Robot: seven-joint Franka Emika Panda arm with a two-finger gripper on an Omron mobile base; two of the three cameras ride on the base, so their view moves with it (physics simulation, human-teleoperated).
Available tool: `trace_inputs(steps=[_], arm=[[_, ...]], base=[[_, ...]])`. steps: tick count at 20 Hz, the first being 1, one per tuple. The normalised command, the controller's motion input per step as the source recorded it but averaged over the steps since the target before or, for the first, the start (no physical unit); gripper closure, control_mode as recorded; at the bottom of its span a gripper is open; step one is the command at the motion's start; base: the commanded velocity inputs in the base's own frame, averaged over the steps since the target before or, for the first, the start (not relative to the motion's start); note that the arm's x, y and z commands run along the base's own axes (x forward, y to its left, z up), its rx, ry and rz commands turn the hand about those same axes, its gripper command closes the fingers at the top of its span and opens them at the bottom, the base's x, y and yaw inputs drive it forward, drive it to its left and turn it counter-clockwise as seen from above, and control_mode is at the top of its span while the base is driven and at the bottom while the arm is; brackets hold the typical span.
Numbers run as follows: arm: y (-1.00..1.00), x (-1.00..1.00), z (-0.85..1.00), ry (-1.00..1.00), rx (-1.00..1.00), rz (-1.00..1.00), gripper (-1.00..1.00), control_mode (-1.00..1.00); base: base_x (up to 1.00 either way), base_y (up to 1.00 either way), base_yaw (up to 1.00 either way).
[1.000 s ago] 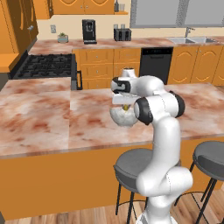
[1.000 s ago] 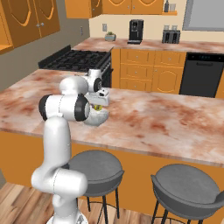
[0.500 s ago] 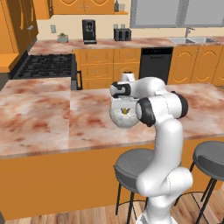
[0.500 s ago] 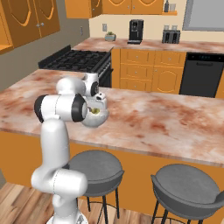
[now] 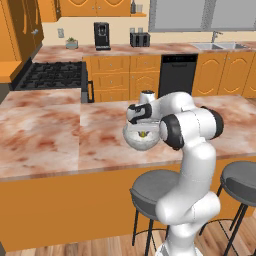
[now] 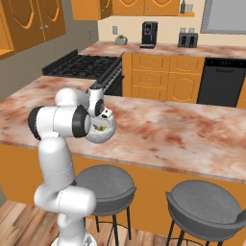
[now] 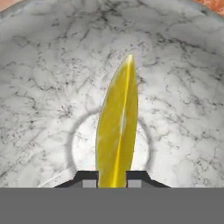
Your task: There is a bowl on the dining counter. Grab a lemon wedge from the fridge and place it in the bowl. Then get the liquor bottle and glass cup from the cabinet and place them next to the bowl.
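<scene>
Lowered since a second ago, the lemon wedge [image 7: 117,127] now hangs inside the bowl [image 7: 39,87], its yellow edge standing upright over the pale flat bottom, where earlier it was held a little higher over the rim. From the left base view the wedge [image 5: 143,134] shows as a small yellow spot within the marbled grey bowl [image 5: 131,142], which sits on the dining counter [image 5: 55,137] near its front edge. The gripper [image 7: 112,178] is closed narrowly on the wedge, one dark finger tip on each side of it.

The step in hand is the first one: placing the wedge in the bowl. Whether the wedge already touches the bottom cannot be told. The next move probably calls for spreading the fingers to release it, then lifting straight up clear of the rim without nudging the bowl. The liquor bottle and glass cup from the cabinet remain to be fetched.
</scene>
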Motion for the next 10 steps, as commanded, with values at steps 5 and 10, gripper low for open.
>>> trace_inputs(steps=[5, 10], arm=[[0.01, -0.24, -0.03, -0.08, 0.00, 0.00, -1.00, -1.00], [0.00, -0.30, 0.06, -0.08, 0.01, -0.01, -1.00, -1.00]], base=[[0.00, 0.00, 0.00], [0.00, 0.00, 0.00]])
